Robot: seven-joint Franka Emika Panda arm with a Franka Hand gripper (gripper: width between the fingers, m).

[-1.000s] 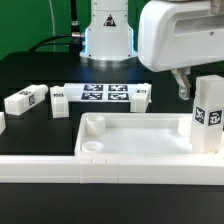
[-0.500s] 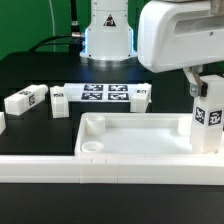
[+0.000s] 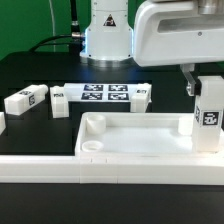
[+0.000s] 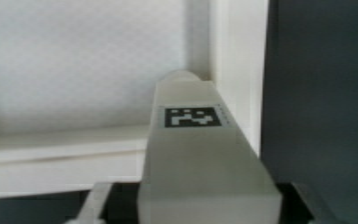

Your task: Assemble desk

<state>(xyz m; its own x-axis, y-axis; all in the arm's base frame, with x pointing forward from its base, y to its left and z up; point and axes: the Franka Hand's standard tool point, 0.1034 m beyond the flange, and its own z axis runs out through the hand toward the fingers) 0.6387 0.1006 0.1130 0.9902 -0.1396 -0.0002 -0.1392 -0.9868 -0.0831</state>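
Observation:
The desk's white tray-like top (image 3: 131, 123) lies rim up near the front of the black table. A white square leg (image 3: 210, 112) with a tag stands upright at the top's corner on the exterior view's right. My gripper (image 3: 203, 80) comes down from above and is shut on this leg's upper end. In the wrist view the leg (image 4: 202, 150) fills the gap between my jaws, with the top's inner floor (image 4: 87, 80) beyond it. Its lower end is hidden behind the rim.
A loose leg (image 3: 27, 100) lies at the exterior view's left, with another white part (image 3: 60, 99) beside it. The marker board (image 3: 105, 94) lies behind the top, in front of the arm's base (image 3: 108, 40). A long white rail (image 3: 60, 166) runs along the front.
My jaws have closed from wide open onto the upright leg's upper end. The leg still stands upright. The other parts have not moved.

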